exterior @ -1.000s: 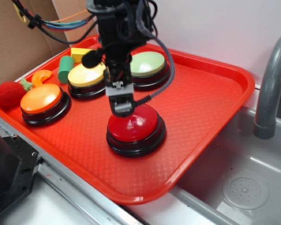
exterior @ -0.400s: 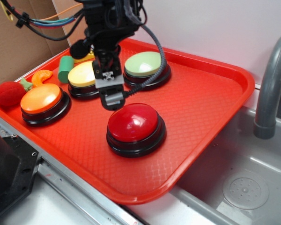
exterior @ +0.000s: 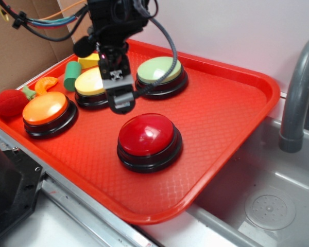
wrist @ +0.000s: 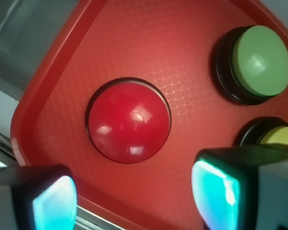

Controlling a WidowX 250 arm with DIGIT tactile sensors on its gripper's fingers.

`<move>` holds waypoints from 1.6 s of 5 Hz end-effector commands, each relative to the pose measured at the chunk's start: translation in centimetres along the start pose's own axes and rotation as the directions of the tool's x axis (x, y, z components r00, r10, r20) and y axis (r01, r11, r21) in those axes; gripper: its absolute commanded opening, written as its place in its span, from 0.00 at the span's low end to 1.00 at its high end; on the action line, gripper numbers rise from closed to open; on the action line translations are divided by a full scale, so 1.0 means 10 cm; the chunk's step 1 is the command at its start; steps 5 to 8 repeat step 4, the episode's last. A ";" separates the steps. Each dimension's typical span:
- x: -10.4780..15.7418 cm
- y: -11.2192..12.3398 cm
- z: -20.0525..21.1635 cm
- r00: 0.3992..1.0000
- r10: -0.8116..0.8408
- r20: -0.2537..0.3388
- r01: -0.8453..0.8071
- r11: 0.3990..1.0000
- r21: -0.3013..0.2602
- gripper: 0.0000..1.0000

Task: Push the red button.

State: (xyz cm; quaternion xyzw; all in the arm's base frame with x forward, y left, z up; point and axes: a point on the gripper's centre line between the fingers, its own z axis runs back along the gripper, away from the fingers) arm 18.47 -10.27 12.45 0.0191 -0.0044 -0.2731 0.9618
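The large glossy red dome button on its black round base (exterior: 148, 136) sits near the middle of the textured red plastic tray (exterior: 232, 103), on the side toward the grey sink basin (exterior: 268, 206). The black pincer (exterior: 121, 103) hangs in the air above the tray, up and off to the side of the dome, between it and the yellow dome button (exterior: 94, 82); it touches neither. In the wrist view the two pads (wrist: 216, 191) stand apart at the lower edge with nothing between them, so the pincer holds nothing, and the red dome (wrist: 128, 122) lies clear in the gap above them.

My judgement is that a press is the step in hand, and the tip is not yet over the cap. To do it well, the pincer should come across until it is over the dome's crown, then go straight down; a touch on the sloping flank may slide off the glossy surface. The pale green dome button (exterior: 158, 70) and the orange dome button (exterior: 45, 109) stand well apart from the red one, so a wrong press is unlikely if the descent is vertical.
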 end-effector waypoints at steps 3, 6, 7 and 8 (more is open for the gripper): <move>0.18 0.03 0.20 0.997 0.044 0.056 -0.042 0.999 -0.034 1.00; 0.21 0.16 0.16 0.998 0.046 0.033 -0.044 0.997 -0.060 1.00; 0.21 0.16 0.16 0.998 0.046 0.033 -0.044 0.997 -0.060 1.00; 0.21 0.16 0.16 0.998 0.046 0.033 -0.044 0.997 -0.060 1.00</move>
